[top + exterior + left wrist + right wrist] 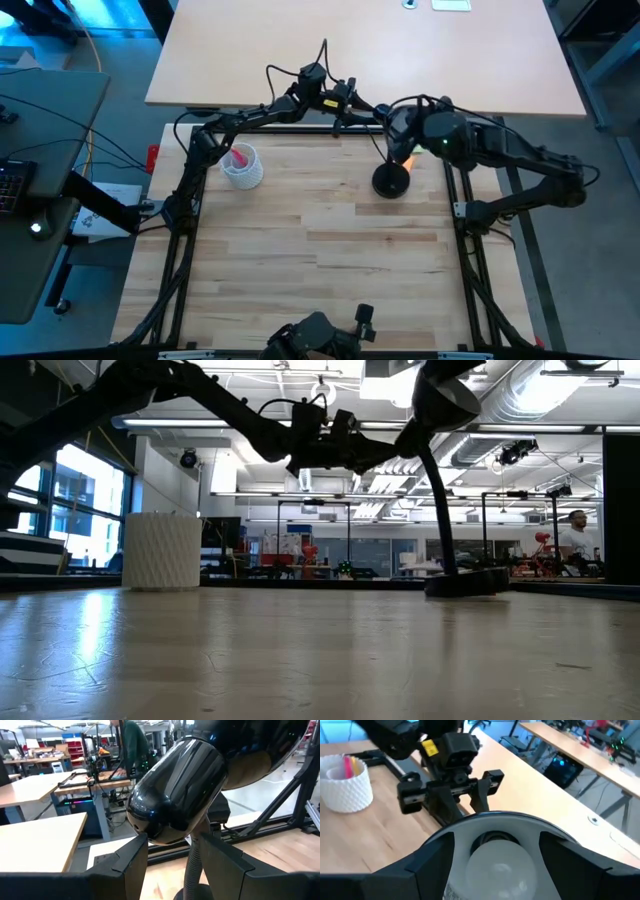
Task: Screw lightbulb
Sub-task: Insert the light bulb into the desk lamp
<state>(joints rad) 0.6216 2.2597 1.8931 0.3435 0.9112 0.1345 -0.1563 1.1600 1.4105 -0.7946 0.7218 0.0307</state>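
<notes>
On your far left stands the white cup (243,167), textured, with pink items inside, on the wooden table (330,260) near its far edge. Your left arm reaches from the left side over and past the cup, along the far edge toward the middle. The left gripper (352,103) sits high above the table, its two fingers parted about halfway, close to the lamp's glossy black shade (175,790); you can see gaps between the fingers and the shade, and nothing is held there. From the right wrist view the same gripper shows just beyond the shade's rim, fingers apart.

Right of centre, the black desk lamp (392,180) stands on its round base on the table near the far edge, its thin neck rising to the shade.

The lightbulb (495,870), white and frosted, sits inside the shade's white interior. The right gripper (495,865) is right at the shade's mouth, its fingers spread wide, one on each side of the bulb; you cannot tell whether they touch it. The right arm comes in from the table's right side
</notes>
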